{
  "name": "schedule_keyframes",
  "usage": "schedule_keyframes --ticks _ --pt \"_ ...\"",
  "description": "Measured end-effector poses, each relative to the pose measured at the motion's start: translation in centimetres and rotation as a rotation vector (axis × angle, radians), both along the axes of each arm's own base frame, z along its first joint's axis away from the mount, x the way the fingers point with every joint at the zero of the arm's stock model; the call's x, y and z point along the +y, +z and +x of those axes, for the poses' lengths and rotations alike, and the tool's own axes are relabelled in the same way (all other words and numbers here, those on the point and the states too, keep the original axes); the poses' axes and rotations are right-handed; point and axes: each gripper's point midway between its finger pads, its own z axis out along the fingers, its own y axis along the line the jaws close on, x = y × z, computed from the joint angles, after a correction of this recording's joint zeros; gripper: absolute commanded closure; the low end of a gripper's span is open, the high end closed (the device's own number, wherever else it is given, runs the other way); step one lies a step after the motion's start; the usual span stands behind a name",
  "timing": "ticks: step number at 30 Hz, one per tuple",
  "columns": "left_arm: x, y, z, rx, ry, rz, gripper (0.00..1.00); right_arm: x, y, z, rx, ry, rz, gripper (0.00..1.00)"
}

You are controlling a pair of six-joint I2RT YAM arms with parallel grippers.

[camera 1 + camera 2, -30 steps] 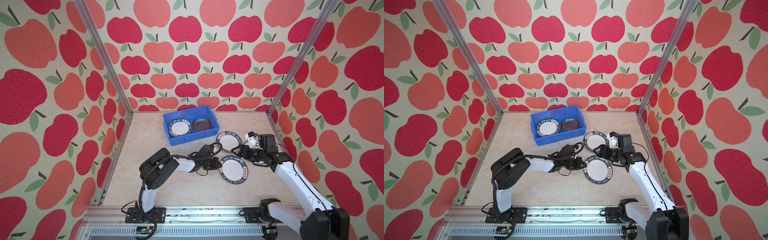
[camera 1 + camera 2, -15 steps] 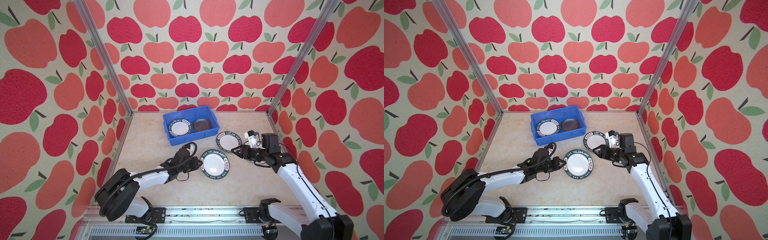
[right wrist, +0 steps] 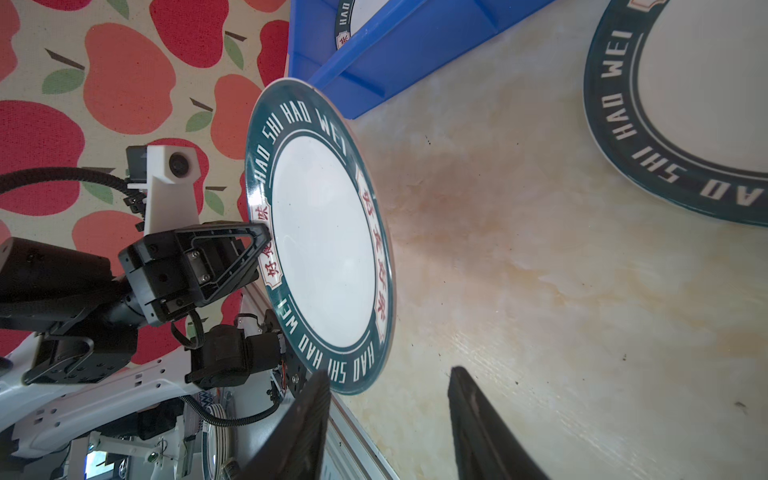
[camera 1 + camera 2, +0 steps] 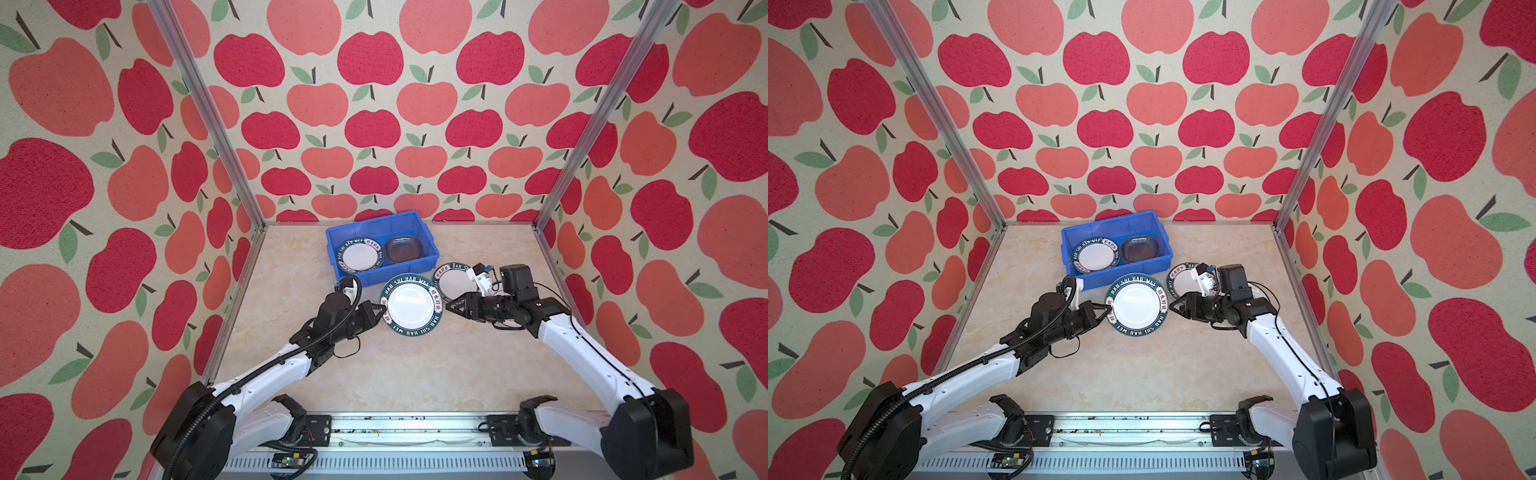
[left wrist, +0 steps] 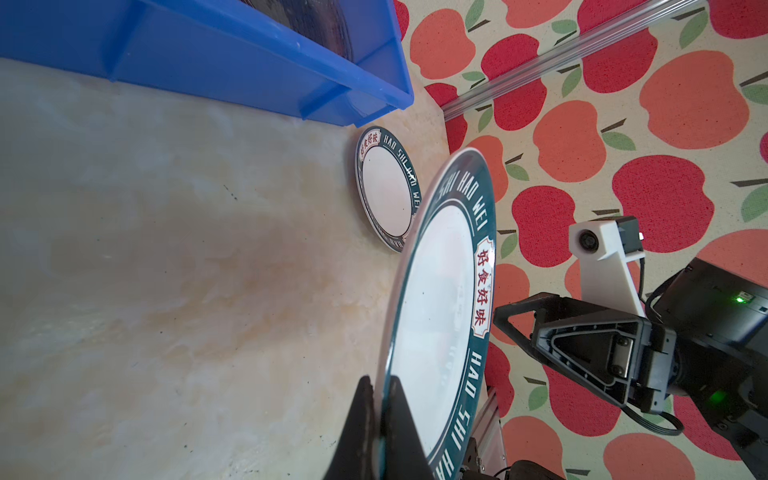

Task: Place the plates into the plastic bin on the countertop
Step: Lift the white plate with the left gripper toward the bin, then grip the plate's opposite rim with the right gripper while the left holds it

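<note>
The left fingers (image 5: pixel 360 419) are clamped on the thin rim of a round lettered plate (image 4: pixel 411 305), one finger on each face. They carry it tilted in the air, just in front of the near right corner of the blue plastic bin (image 4: pixel 399 267). One second ago this plate was lower and more to the right, close to the right arm. Since then the left arm has swung it to the left and toward the far side.

The right fingers (image 3: pixel 307 419) stand apart and hold nothing. They have shifted a little to the left, and their tips are now just beside the right rim of the carried plate. Whether they will help there, I cannot tell. A second lettered plate (image 4: pixel 453 280) lies flat on the table (image 4: pixel 415 374), right of the bin, not yet picked up.

The round plates look hard and glossy, with a white centre and a dark green border carrying white letters and red characters. The bin is smooth moulded plastic with a flared rim. It holds another lettered plate (image 4: pixel 359 255) on the left and a dark brown glass plate (image 4: pixel 404 249) with rounded corners on the right. The table is a cream, marble-patterned surface.
</note>
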Motion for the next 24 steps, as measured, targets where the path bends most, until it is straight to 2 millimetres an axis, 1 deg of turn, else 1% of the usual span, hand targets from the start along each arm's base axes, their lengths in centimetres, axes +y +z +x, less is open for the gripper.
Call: schedule_keyframes --ticks 2,6,11,12,14,16,17,19,21,24 --pt "0.2 0.0 0.0 0.003 0.003 0.002 1.0 0.7 -0.6 0.1 0.015 0.015 0.002 0.51" --pt "0.5 0.7 -0.1 -0.01 0.01 -0.007 1.0 1.8 -1.8 0.3 0.043 0.035 0.001 0.52" --pt "0.7 0.8 -0.2 -0.008 0.011 -0.009 1.0 2.7 -2.6 0.5 0.071 0.049 0.004 0.58" --pt "0.8 0.7 -0.2 -0.003 0.012 -0.006 1.0 2.9 -2.6 0.5 0.072 0.051 0.011 0.61" --pt "0.8 0.6 -0.3 0.002 0.011 -0.004 1.0 3.2 -2.3 0.7 0.065 0.052 0.025 0.7" --pt "0.8 0.6 -0.3 0.002 0.009 -0.005 1.0 3.6 -1.7 0.9 0.058 0.057 0.045 0.84" --pt "0.8 0.6 -0.3 0.002 0.008 -0.006 1.0 3.7 -1.5 1.1 0.059 0.055 0.054 0.86" --pt "0.8 0.6 -0.3 0.003 0.006 -0.008 1.0 4.1 -1.1 1.4 0.055 0.058 0.068 1.0" --pt "1.2 0.2 -0.1 0.023 0.023 -0.011 1.0 4.5 -0.6 1.5 0.059 0.07 0.095 1.0" --pt "1.4 0.3 0.1 0.025 0.032 -0.019 1.0 4.8 -0.5 1.7 0.067 0.073 0.101 1.0"
